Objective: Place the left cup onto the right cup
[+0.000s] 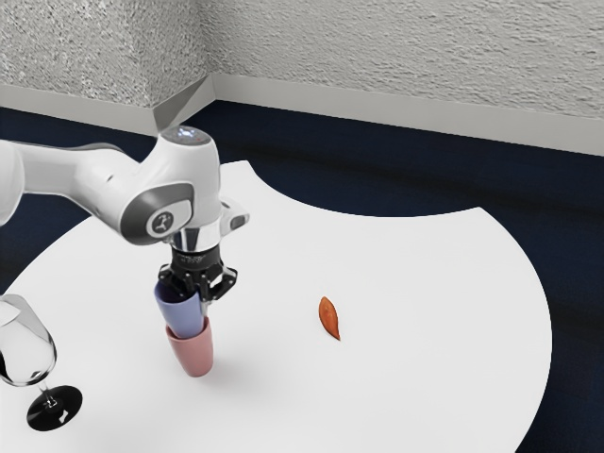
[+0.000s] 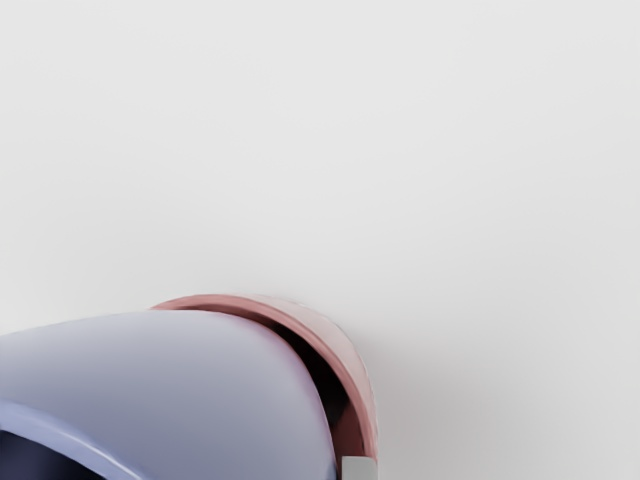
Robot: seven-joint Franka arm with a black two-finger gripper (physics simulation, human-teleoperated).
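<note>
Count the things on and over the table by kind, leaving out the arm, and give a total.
Cups: 2, the blue cup sitting in the pink cup
Glasses: 1, the wine glass
Other: 1, the small orange thing
Total: 4

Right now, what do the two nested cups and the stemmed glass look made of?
Blue cup: opaque, matte with a soft sheen, likely plastic or glazed ceramic. Pink cup: same smooth, opaque, matte look, plastic or ceramic; cannot tell which. Wine glass: clear glass, see-through bowl with bright glints, dark foot.
</note>
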